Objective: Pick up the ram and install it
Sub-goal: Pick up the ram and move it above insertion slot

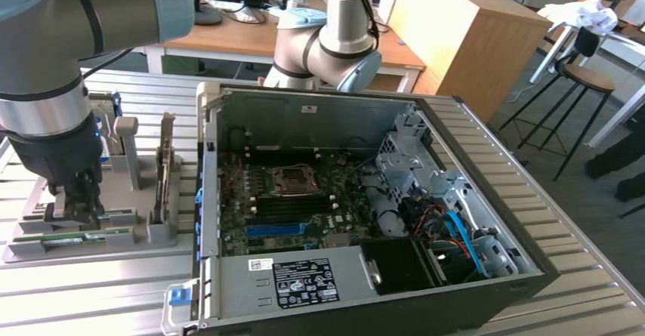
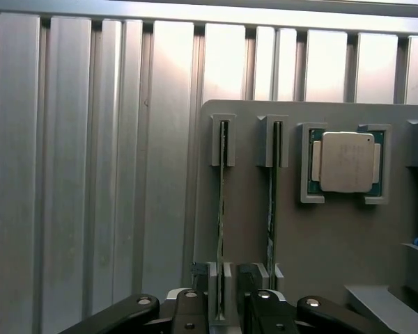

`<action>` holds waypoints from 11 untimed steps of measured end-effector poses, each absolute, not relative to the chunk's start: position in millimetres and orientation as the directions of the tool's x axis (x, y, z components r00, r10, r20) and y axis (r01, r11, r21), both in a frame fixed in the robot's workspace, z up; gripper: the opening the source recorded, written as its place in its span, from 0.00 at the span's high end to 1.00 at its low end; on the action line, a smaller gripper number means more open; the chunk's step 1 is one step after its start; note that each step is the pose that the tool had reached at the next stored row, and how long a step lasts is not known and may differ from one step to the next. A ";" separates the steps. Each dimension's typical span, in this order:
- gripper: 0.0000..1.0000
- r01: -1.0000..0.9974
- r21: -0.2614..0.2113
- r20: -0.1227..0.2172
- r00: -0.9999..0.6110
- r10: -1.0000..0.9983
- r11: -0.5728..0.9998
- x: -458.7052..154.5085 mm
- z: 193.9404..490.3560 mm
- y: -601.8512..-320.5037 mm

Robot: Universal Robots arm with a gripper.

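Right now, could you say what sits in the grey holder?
The ram and a second stick on edge in slots, a processor chip in a recess; the gripper covers part of the holder.

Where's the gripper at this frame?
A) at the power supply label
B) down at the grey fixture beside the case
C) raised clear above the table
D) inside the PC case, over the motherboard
B: the gripper is low over the grey fixture, at the exterior view's left of the open PC case. In the wrist view its open fingers sit either side of the ram.
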State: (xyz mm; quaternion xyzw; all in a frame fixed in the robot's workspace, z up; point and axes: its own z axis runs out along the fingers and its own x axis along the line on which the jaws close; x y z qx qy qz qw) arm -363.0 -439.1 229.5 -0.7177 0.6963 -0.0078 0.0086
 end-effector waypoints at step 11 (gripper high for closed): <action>0.70 -0.999 -0.023 -0.001 0.030 -1.000 -0.030 -363.1 228.0 -439.7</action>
